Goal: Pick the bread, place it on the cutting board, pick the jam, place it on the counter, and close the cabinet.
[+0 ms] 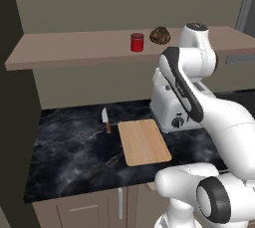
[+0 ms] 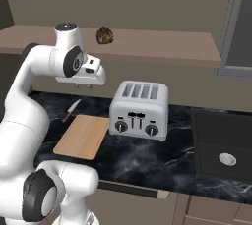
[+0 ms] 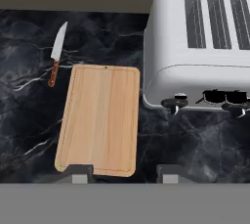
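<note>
We list: bread (image 1: 160,35) and jam (image 1: 137,42) on the cabinet (image 1: 74,48) shelf, cutting board (image 3: 99,119) bare on the counter (image 1: 69,152), gripper (image 3: 122,173) open, holding nothing.

Jam (image 1: 137,42) left of bread (image 1: 160,35) on shelf (image 1: 74,48) above counter (image 1: 74,147).

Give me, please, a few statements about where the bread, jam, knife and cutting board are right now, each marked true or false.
1. The bread sits on the cabinet shelf. True.
2. The jam stands on the counter. False: it stands on the shelf, beside the bread.
3. The cutting board has nothing on it. True.
4. The knife lies on the cutting board. False: it lies on the counter beside the board.
5. The gripper holds the bread. False: it holds nothing.
</note>
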### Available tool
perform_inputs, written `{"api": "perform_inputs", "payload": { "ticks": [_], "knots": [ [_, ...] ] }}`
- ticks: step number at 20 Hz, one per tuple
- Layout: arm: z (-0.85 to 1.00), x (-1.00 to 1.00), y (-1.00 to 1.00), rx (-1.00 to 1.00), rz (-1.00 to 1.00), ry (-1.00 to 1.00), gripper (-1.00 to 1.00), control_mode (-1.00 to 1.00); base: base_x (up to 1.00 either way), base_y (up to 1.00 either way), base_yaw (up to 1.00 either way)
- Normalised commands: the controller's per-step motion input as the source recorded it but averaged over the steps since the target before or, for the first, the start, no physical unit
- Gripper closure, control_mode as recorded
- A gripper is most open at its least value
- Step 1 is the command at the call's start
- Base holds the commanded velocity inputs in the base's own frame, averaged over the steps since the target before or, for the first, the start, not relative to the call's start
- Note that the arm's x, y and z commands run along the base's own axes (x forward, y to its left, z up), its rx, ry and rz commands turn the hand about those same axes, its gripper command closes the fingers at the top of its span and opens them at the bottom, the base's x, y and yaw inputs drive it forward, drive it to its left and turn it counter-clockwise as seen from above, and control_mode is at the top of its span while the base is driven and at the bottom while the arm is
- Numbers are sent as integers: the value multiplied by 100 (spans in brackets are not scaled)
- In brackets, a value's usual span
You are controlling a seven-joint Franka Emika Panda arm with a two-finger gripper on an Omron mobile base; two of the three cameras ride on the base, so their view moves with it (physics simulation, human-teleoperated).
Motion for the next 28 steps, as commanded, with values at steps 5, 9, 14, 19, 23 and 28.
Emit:
{"api": "perform_inputs", "payload": {
  "ticks": [5, 9, 14, 19, 23, 28],
  "knots": [
    [0, -9, 0, 0, 0, -13, -100, -100, 0, 0, 0],
    [2, -23, 0, 0, 0, -29, -100, -100, 0, 0, 0],
    [8, -23, 0, 0, 0, -37, -100, -100, 0, 0, 0],
    [15, -17, 0, 0, 0, -34, -100, -100, 0, 0, 0],
    [25, -6, 0, 0, 0, -12, -100, -100, 0, 0, 0],
    [28, -5, 0, 0, 0, -11, -100, -100, 0, 0, 0]
  ]
}}
